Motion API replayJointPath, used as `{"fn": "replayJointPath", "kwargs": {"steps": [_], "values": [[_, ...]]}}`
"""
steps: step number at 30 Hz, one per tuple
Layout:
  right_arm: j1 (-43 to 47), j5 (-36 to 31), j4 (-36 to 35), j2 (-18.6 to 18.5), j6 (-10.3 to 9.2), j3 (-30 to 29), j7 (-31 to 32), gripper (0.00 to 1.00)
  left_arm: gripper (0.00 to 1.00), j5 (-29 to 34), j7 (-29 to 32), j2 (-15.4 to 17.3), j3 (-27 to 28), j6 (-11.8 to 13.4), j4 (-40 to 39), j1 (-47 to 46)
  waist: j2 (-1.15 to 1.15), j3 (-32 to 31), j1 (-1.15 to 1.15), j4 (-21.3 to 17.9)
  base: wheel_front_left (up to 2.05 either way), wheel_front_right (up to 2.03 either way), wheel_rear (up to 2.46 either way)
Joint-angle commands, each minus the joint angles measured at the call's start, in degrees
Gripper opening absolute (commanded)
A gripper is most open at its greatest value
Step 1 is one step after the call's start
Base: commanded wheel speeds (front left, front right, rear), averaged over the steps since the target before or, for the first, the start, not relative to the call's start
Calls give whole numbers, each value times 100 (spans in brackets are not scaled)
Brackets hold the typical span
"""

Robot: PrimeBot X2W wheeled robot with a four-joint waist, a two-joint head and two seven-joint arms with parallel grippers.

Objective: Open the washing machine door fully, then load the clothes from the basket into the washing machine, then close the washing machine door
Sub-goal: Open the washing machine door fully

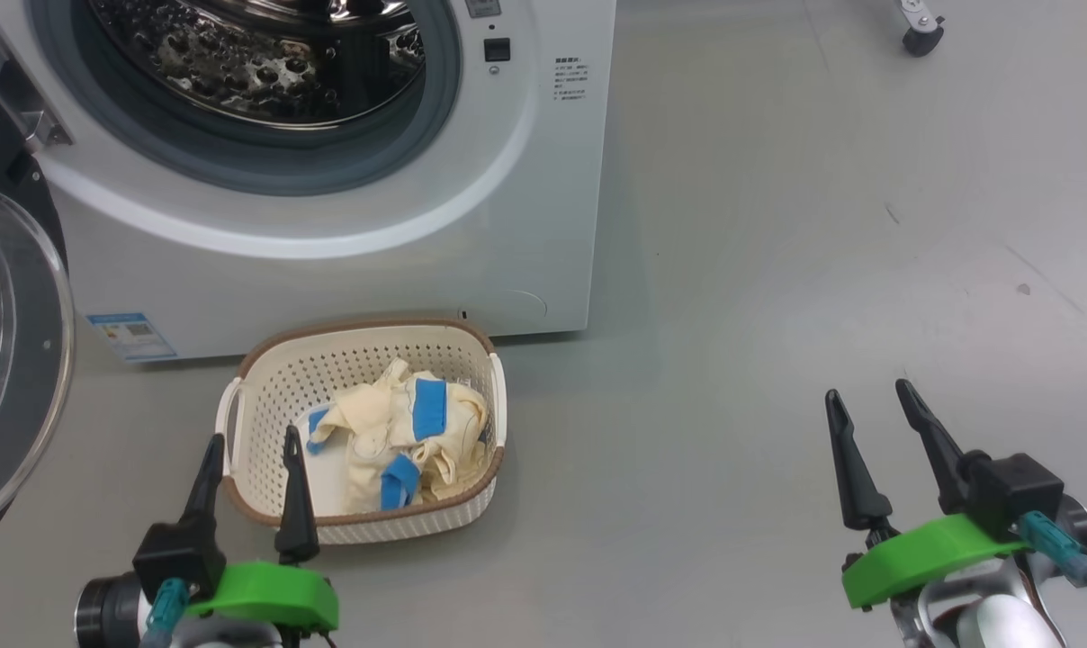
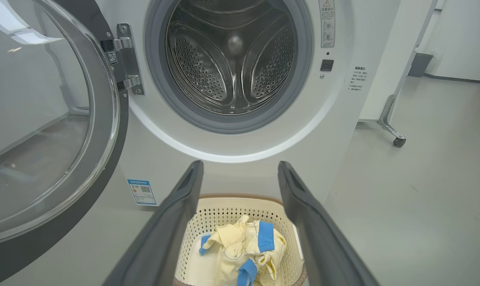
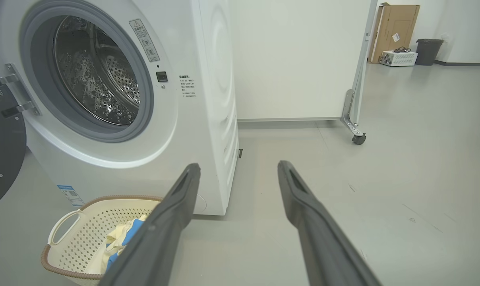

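Landmark: the basket [image 1: 363,324], one, on the floor [image 1: 777,270], its long side parallel to the machine front
Washing machine [image 1: 327,279]: one, directly behind the basket; the drum [image 1: 265,63] shows no laundry in the part visible
Washing machine door [image 1: 13,360]: one, behind and left of the basket, standing wide open; opening step judged complete
Clothes [image 1: 390,432]: one crumpled bundle inside the basket, toward its right half; number of garments cannot be told; no clear long axis
Left gripper [image 1: 251,438]: at the basket's near left corner, jaws spread wide, holding nothing
Right gripper [image 1: 868,391]: well apart to the right of the basket, over bare floor, jaws spread wide, holding nothing
Key relation: the bundle lies ahead of and slightly right of the left jaws, below the fingertips; the left wrist view frames it between the two fingers
Nearer arm: left
Next move, as judged: lower the left jaws forward into the basket and close on the bundle
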Motion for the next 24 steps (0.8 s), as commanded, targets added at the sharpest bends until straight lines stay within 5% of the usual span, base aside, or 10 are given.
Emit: {"fn": "replayJointPath", "kwargs": {"steps": [1, 24], "values": [[-102, -25, -230, -44, 24, 127, -30, 100, 100, 61, -7, 72, 140, 45, -141, -236, 0, -43, 0, -23, 0, 0, 0], [-87, 47, -279, -44, 24, 153, -3, 100, 100, -3, 42, 114, -27, 149, -106, -255, 0, -15, 0, 24, 0, 0, 0]]}}
